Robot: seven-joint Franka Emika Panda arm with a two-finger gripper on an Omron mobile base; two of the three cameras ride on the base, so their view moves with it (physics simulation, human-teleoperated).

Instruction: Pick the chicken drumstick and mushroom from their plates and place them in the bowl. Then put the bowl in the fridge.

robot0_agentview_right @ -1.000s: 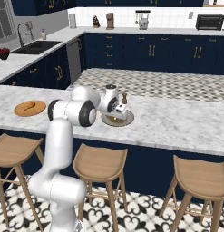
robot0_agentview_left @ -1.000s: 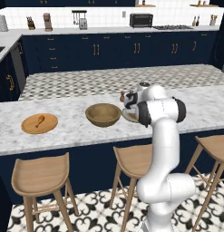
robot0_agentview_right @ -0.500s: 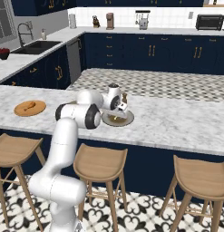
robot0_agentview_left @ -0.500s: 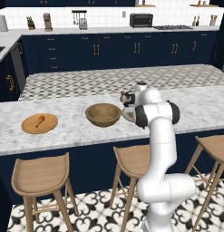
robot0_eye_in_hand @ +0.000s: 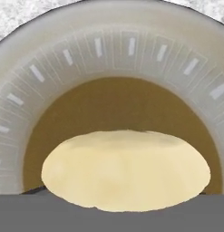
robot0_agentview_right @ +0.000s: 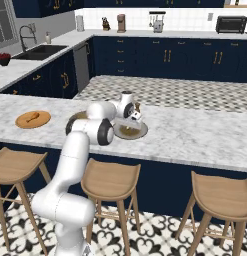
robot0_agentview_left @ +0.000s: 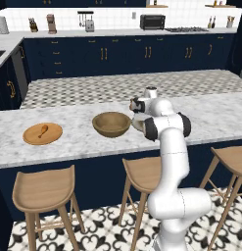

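Observation:
The pale cream mushroom [robot0_eye_in_hand: 126, 170] lies close up on the olive centre of the grey-rimmed plate [robot0_eye_in_hand: 113, 50]. My gripper [robot0_agentview_right: 132, 123] points down onto that plate [robot0_agentview_right: 142, 132], open, with thin dark slivers of its tips at either side of the mushroom. The deep wooden bowl [robot0_agentview_left: 111, 123] stands just left of the hand. Further left, the drumstick [robot0_agentview_left: 43, 130] rests on the flat wooden plate [robot0_agentview_left: 29, 137]. From the right base camera, the drumstick [robot0_agentview_right: 32, 118] and its plate [robot0_agentview_right: 41, 121] are at the far left. The fridge is out of view.
A small brown shaker stands right behind the hand. Wooden stools [robot0_agentview_left: 44, 188] line the near side of the marble island [robot0_agentview_left: 83, 144]. Navy cabinets and a back counter with a toaster oven [robot0_agentview_left: 152, 21] run along the far wall.
The hand has come down toward the grey-rimmed plate and the arm's elbow has shifted. Bowl, wooden plate and drumstick have stayed put.

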